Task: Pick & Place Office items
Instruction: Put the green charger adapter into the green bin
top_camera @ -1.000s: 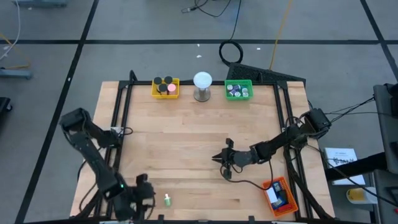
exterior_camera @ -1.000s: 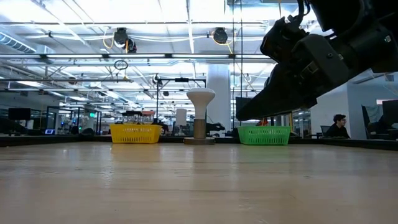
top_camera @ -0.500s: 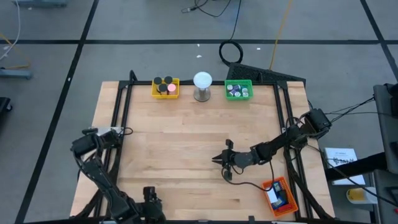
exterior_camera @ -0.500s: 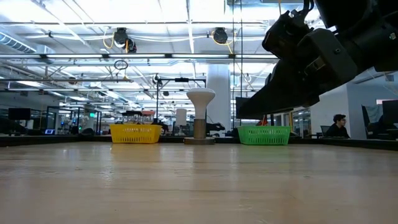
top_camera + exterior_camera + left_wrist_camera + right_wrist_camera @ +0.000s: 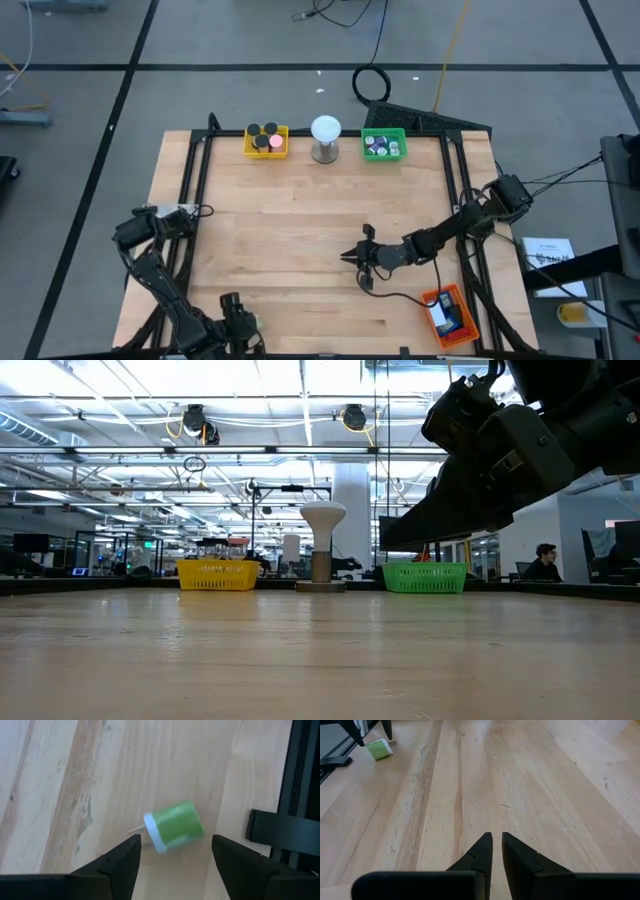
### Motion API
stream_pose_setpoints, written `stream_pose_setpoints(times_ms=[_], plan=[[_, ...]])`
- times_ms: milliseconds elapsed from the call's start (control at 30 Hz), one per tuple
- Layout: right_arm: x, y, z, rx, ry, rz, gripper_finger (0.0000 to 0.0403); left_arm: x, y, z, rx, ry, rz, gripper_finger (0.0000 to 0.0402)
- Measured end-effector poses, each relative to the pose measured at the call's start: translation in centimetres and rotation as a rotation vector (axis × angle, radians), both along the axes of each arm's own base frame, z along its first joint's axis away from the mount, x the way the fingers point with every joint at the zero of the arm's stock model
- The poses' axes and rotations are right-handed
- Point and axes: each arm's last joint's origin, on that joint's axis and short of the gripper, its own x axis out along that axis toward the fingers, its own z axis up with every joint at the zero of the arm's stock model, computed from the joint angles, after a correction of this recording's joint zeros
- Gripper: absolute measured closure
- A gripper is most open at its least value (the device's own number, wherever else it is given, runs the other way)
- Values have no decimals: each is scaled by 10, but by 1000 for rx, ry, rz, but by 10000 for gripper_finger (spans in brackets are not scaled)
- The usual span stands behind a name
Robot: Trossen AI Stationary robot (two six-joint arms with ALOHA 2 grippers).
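A small green roll with a white end (image 5: 174, 826) lies on its side on the wooden table, near the near edge at the left. My left gripper (image 5: 175, 857) hangs over it, pointing steeply down, open, with one finger on either side of the roll and short of it. In the high view my left gripper (image 5: 245, 322) covers the roll. My right gripper (image 5: 350, 255) hovers above the middle of the table, shut and holding nothing (image 5: 497, 845). From there the roll (image 5: 380, 748) shows far off.
At the far edge stand a yellow tray (image 5: 266, 141) with black caps and a pink disc, a white ball on a metal stand (image 5: 325, 138) and a green tray (image 5: 383, 145). An orange tray (image 5: 447, 313) sits at the near right. Black frame rails (image 5: 285, 827) run close beside the roll.
My left gripper has gone down and toward the table's near edge, tipping to point more steeply down. It now stands over the green roll, which showed beside it in the high view a second ago and is now covered. The roll has moved a little to the left.
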Motion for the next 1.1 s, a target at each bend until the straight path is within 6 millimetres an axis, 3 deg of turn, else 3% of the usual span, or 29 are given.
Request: stream_pose_setpoints(times_ms=[433, 833, 1100], plan=[[0, 0, 0, 0, 0, 0, 367, 11, 5, 0, -71, -18, 158, 158], [0, 0, 0, -3, 0, 2, 367, 19, 8, -15, -91, 79, 202, 158], [0, 0, 0, -7, 0, 3, 367, 20, 10, -16, -75, 64, 218, 166]])
